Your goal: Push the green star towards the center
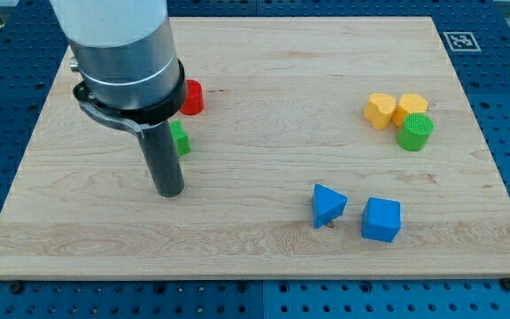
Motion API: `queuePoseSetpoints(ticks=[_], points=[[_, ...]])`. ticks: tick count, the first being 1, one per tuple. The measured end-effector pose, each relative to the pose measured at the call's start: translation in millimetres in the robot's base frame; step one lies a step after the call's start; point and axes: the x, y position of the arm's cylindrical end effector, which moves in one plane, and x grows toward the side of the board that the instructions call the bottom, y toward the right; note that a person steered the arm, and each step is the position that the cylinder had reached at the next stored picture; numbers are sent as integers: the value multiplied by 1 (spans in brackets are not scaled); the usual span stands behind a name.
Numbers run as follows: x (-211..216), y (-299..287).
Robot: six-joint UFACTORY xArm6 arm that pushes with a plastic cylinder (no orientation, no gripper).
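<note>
Item: wooden board point(264, 239), one arm, seven blocks.

My tip point(168, 191): a bare rod with no jaws, holding nothing, its end down at the board's surface.

Green star point(179, 139): just behind the rod, toward the view's top and slightly right, mostly hidden by it; whether they touch cannot be told. Its shape is barely readable. It lies left of the board's middle, so a push toward the view's right is likely needed, and the tip seems badly placed for that.

Red block point(191, 97): beyond the star, further toward the view's top, partly hidden by the arm's housing.

Far to the tip's right: two yellow blocks point(378, 110) point(410, 106) touching a green cylinder point(414, 131).

Right and lower: blue triangle point(328, 204), blue cube point(382, 219), side by side.
</note>
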Motion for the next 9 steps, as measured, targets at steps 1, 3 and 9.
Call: queuePoseSetpoints(ticks=[1,3,9], points=[[0,0],[0,-42],[-59,12]])
